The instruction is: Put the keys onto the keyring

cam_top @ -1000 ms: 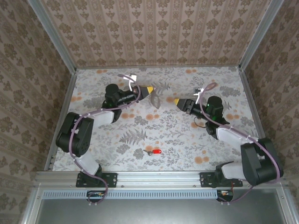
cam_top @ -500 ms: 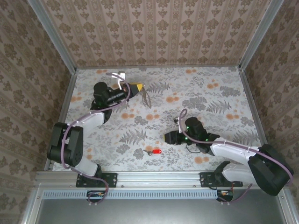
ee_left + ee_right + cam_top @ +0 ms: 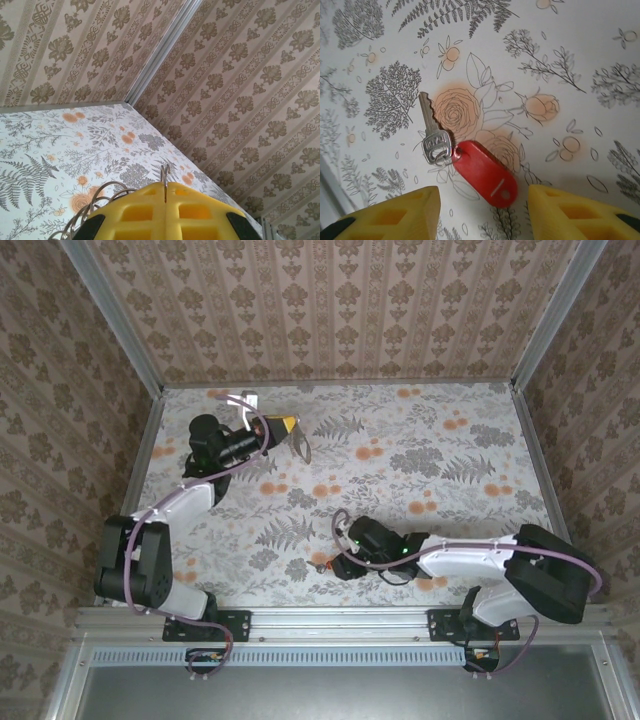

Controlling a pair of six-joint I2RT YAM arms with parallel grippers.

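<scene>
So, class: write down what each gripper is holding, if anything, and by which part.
Left gripper: the keyring, pinched by its thin metal rim. Right gripper: nothing, open above the red key.

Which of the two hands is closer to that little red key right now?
The right. The right hand hovers directly over the red key, open fingers either side of it. The left hand is far off at the back of the table, shut on the keyring.

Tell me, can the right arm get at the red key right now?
Probably yes: the right claw hangs open right over the key, straddling it, with nothing lying in between.
</scene>
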